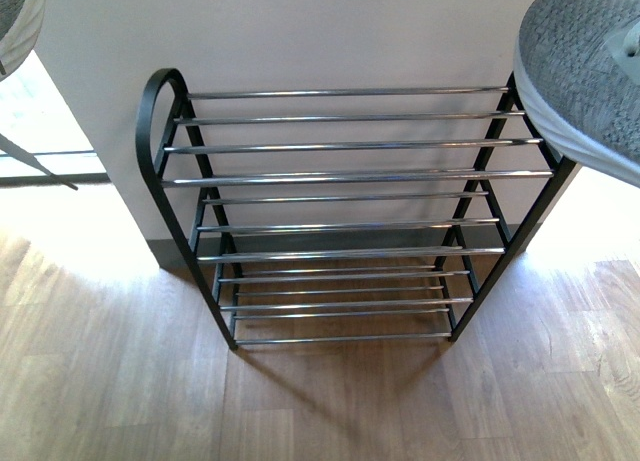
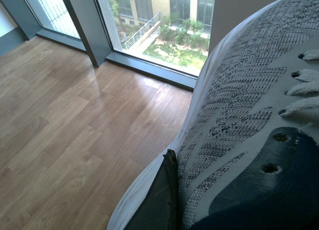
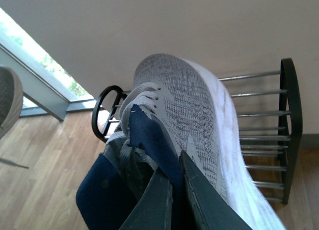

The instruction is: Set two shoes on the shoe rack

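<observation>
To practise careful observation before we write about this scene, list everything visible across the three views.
Sneakers: two, grey knit, white soles; left sneaker held high at the front view's left edge, right sneaker high near the rack's right end.
Shoe rack: one, black frame, chrome rods, against the wall, no shoes on it.
Floor: one, light wood, under the rack.
Wall: one, pale, behind the rack.
Window: one, dark frame, greenery outside.
End effectors: two, dark; left end effector against its sneaker, right end effector clamping a navy collar.

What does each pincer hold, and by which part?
Right pincer: a grey sneaker, by its navy collar. Left pincer: the other sneaker, by its side near the collar.
</observation>
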You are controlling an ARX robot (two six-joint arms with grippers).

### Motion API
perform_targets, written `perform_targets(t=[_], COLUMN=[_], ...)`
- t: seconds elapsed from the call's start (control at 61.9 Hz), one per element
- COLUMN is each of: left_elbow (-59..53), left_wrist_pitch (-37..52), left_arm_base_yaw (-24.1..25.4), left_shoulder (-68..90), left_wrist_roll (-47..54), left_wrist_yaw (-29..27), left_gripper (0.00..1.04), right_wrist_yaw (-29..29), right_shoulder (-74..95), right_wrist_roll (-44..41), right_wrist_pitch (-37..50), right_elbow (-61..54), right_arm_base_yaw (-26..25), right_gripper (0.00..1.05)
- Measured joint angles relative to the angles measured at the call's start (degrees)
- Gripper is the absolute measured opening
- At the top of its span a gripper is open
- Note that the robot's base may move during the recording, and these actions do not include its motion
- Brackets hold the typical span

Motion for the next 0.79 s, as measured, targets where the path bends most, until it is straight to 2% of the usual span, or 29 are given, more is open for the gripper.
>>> perform_targets(t=[0.129,0.178,0.307,0.404,0.614,0.792], left_elbow=[0.0,0.0,0.0,0.0,0.0,0.0], left_wrist_pitch=[0.0,0.0,0.0,0.0,0.0,0.0], left_arm_base_yaw=[0.0,0.0,0.0,0.0,0.0,0.0], left_shoulder=[0.0,0.0,0.0,0.0,0.0,0.0], left_wrist_roll=[0.0,0.0,0.0,0.0,0.0,0.0], left_wrist_yaw=[0.1,0.1,0.1,0.1,0.1,0.1], left_gripper=[0.02,0.02,0.02,0.02,0.02,0.02], right_wrist_yaw=[11.4,19.2,31.2,37.6,43.6,45.5], right_shoulder=[12.7,20.8,33.9,42.3,56.1,66.8], right_wrist_roll=[7.3,11.3,17.2,19.4,21.6,21.7], right_wrist_pitch=[-0.4,0.0,2.8,5.0,6.7,9.7], right_elbow=[8.3,13.3,20.7,25.2,33.8,39.8], right_arm_base_yaw=[8.4,12.7,17.7,19.3,18.3,13.6], right_gripper=[0.01,0.01,0.01,0.01,0.01,0.01])
